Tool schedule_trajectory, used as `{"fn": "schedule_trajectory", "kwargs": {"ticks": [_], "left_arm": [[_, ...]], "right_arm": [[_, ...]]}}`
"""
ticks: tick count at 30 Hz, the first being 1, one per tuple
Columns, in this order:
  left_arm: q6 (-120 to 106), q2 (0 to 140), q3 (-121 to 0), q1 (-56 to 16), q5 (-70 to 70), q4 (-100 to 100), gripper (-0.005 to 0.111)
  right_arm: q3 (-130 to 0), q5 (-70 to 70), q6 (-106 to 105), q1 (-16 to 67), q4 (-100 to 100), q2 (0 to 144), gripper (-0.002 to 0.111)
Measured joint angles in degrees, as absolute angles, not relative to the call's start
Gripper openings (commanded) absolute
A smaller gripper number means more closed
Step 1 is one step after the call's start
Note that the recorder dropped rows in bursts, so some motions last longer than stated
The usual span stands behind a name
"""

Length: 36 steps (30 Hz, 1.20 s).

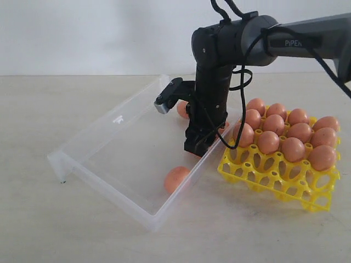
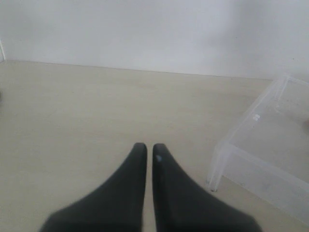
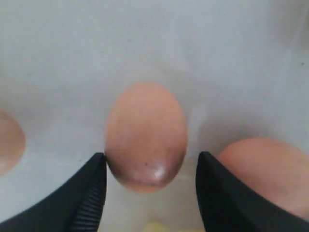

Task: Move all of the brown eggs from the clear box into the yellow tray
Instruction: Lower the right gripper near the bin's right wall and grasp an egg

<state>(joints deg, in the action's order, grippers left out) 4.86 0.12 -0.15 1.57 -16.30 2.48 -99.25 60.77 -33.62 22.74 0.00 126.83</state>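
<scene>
Left hand (image 2: 149, 147): clenched, nothing in it, raised over the desk (image 2: 72, 111), near a corner of the clear box (image 1: 109, 137). One loose brown egg (image 1: 176, 178) lies against the box's near wall. Right hand (image 3: 150, 159): down inside the box, released, fingers (image 3: 91, 193) straddling another egg (image 3: 145, 130), with a gap on one side. Yellow tray (image 1: 263, 175): just right of the box, back rows filled with brown eggs (image 1: 293, 149).

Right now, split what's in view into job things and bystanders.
Job: brown eggs, clear box, yellow tray, right claw with jaws either side of one egg.
Bystanders: left claw, shut and idle; table; white wall.
</scene>
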Motion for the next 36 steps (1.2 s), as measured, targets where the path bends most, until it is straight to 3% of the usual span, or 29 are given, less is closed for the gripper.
{"fn": "schedule_trajectory", "kwargs": {"ticks": [6, 19, 22, 25, 36], "left_arm": [[4.86, 0.12, -0.15, 1.57, -16.3, 2.48, 0.004], [4.86, 0.12, -0.15, 1.57, -16.3, 2.48, 0.004], [4.86, 0.12, -0.15, 1.57, -16.3, 2.48, 0.004], [4.86, 0.12, -0.15, 1.57, -16.3, 2.48, 0.004], [4.86, 0.12, -0.15, 1.57, -16.3, 2.48, 0.004]], "right_arm": [[-99.22, 54.07, -33.62, 22.71, 0.0, 126.92, 0.047], [-99.22, 54.37, -25.02, 22.71, 0.0, 130.45, 0.046], [-99.22, 54.6, -22.15, 22.71, 0.0, 130.69, 0.031], [-99.22, 54.6, -21.51, 22.61, 0.0, 130.69, 0.0], [-99.12, 49.56, -14.15, 22.61, -0.45, 129.83, 0.0]]}}
